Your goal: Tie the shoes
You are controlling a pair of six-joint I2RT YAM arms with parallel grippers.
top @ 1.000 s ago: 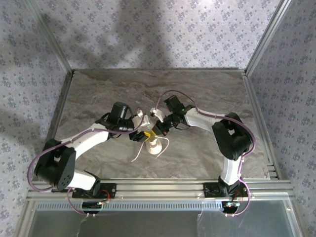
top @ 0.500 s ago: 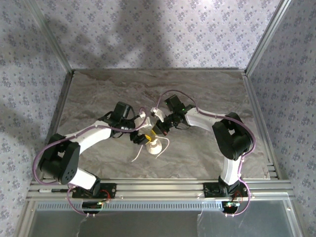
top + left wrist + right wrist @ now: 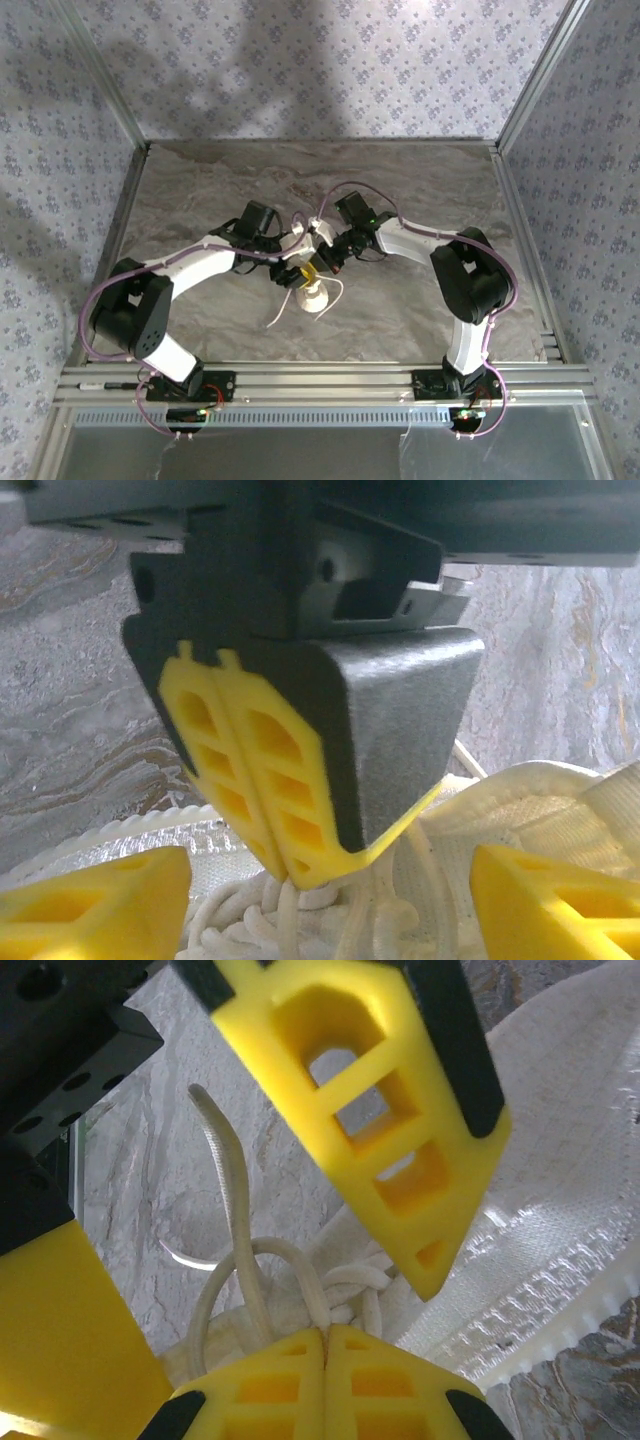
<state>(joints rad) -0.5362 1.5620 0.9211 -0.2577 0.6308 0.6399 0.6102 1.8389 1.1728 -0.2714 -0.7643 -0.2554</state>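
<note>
top external view is showing the sneaker [image 3: 313, 297] lying in the middle of the table [image 3: 430, 200], both grippers meeting over it. right gripper [image 3: 325, 1352] is pinching a lace [image 3: 236, 1222], fingers together. left gripper [image 3: 325, 890] is straddling it, fingers apart. probably best: closing low on the lace before pulling.

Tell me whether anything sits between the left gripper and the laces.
Yes. The right gripper, shut on the laces above the sneaker, hangs squarely between the open fingers of the left gripper. The left can probably reach lace beside that pinch, not at it.
</note>
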